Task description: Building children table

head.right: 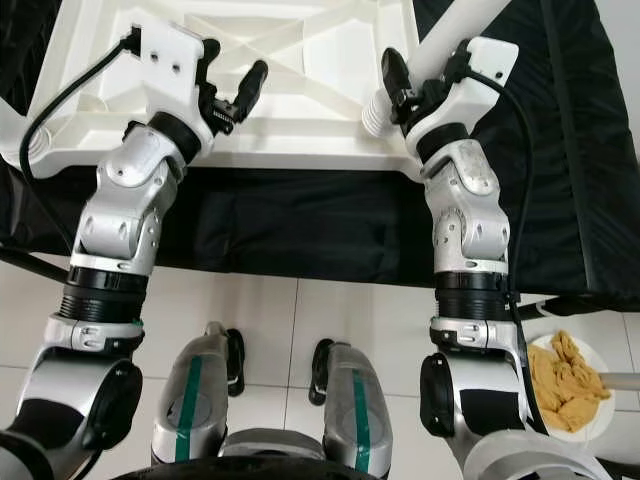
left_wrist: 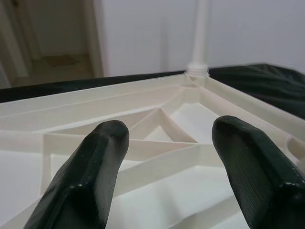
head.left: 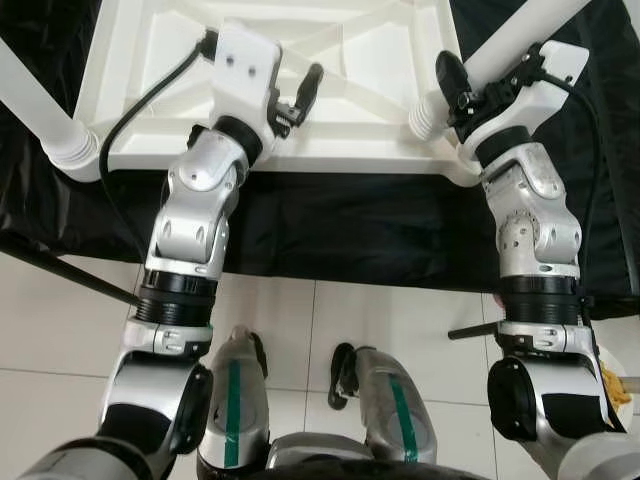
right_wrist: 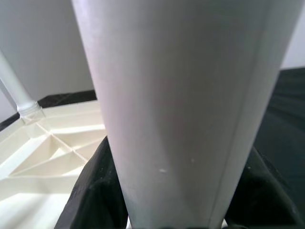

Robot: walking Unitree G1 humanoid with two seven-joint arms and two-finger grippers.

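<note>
The white plastic table top (head.left: 340, 155) lies upside down on a black cloth, its ribbed underside facing up. My left gripper (head.left: 303, 92) hovers open just above the ribs near the front edge, with nothing between its fingers (left_wrist: 102, 157). A white leg (head.left: 510, 45) is in the air beside the near right corner socket, and my right gripper (head.left: 455, 88) is shut on it low down, close to the threaded base. In the right wrist view the leg (right_wrist: 181, 95) passes between the black fingers (right_wrist: 93, 191). Another leg (head.left: 40, 115) is fitted at the near left corner, and one more (left_wrist: 199, 33) at a far corner.
The black cloth (head.left: 340, 230) covers a raised table under the table top and ends just ahead of my feet on white tiles (head.left: 390, 320). A plate of yellowish pieces (head.right: 568, 378) sits on the floor at my right. A thin black rod (head.left: 70, 270) lies at the left.
</note>
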